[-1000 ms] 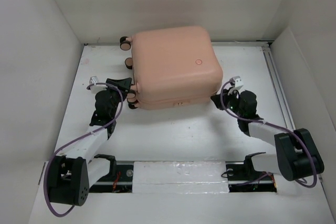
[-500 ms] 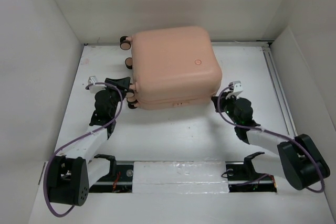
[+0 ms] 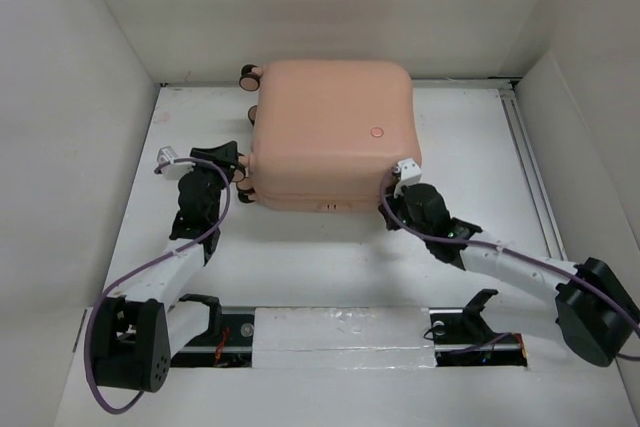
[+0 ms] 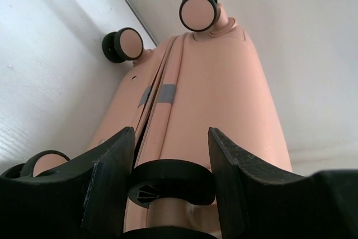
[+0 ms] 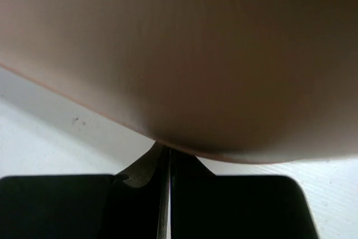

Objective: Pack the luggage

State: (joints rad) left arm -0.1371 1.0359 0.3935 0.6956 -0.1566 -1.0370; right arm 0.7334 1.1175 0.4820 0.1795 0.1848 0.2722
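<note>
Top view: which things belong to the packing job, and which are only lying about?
Part of the job:
- pale peach-pink hard-shell suitcase
- left gripper, fingers either side of a black caster wheel
- right gripper, fingers shut at the suitcase's near right corner

Only there:
- white table
- grey rail along its right edge
- purple cables on the arms
</note>
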